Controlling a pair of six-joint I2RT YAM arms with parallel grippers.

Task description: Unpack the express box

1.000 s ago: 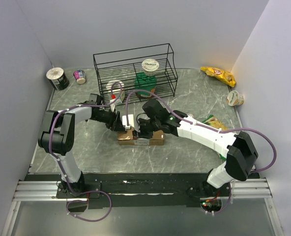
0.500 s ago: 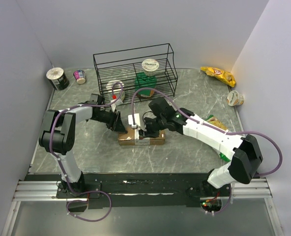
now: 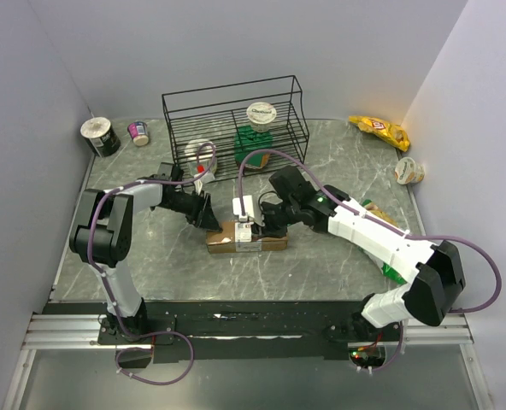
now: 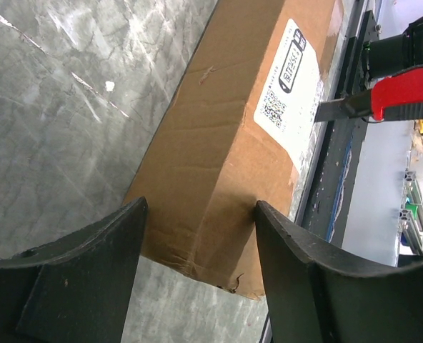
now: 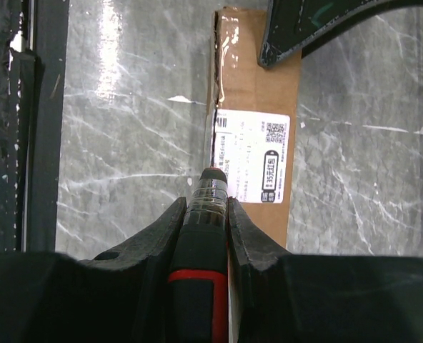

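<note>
The express box (image 3: 246, 237), a long brown carton with a white label (image 5: 251, 157), lies flat mid-table. My left gripper (image 3: 208, 213) straddles its left end, one finger pressed on each side (image 4: 201, 211); the box (image 4: 226, 128) runs away between them. My right gripper (image 3: 257, 224) is shut on a black-and-red cutter (image 5: 206, 189). The cutter's tip rests on the taped seam along the label's left edge. The cutter's red handle also shows in the left wrist view (image 4: 404, 96). The box is closed.
A black wire rack (image 3: 236, 120) stands behind the box, holding a green tub with a white lid (image 3: 259, 128). Cups (image 3: 99, 135) (image 3: 138, 131) sit far left. A yellow snack bag (image 3: 379, 130) and a cup (image 3: 409, 171) sit far right. A snack bag (image 3: 377, 212) lies under my right arm.
My right wrist with the cutter has shifted to the right along the box's top seam. The left gripper stays at the box's left end.
</note>
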